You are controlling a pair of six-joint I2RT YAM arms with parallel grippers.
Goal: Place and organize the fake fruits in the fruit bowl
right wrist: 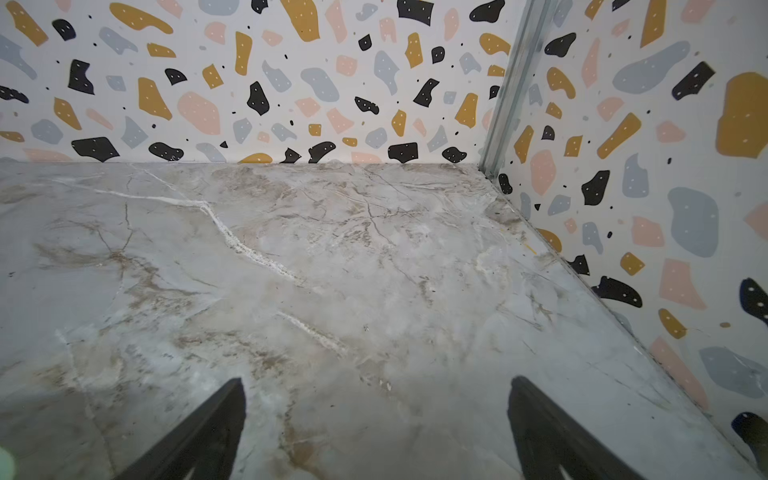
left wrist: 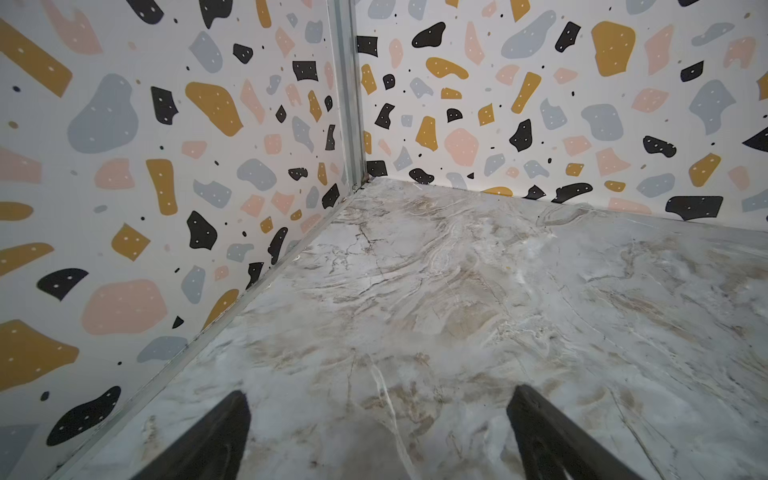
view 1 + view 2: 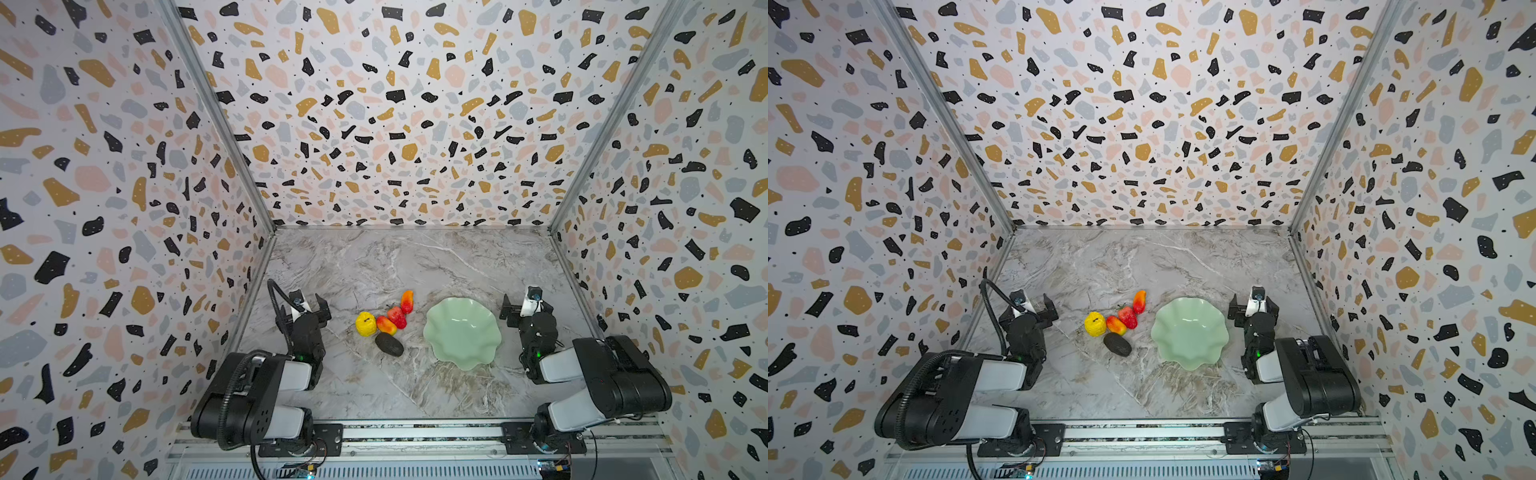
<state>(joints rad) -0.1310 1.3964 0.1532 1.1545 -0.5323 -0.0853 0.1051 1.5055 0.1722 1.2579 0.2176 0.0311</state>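
In both top views the fake fruits lie in a cluster on the marble table, left of the fruit bowl (image 3: 462, 332) (image 3: 1190, 332), which is empty. They are a bumpy yellow fruit (image 3: 365, 324), a red-orange one (image 3: 386, 325), a strawberry (image 3: 397, 316), a second red-orange one (image 3: 407, 301) farther back, and a dark oval (image 3: 389, 344) nearest the front. My left gripper (image 3: 305, 308) (image 2: 378, 395) stands open left of the cluster. Right of the bowl my right gripper (image 3: 525, 307) (image 1: 376, 380) is open. Only bare marble lies between each pair of fingers.
Patterned walls (image 3: 124, 208) close the table on the left, right and back, with metal corner posts (image 2: 349, 104) (image 1: 505, 87). Both arm bases sit on a rail (image 3: 415, 432) along the front edge. Bare marble (image 3: 395, 257) stretches behind the fruits and bowl.
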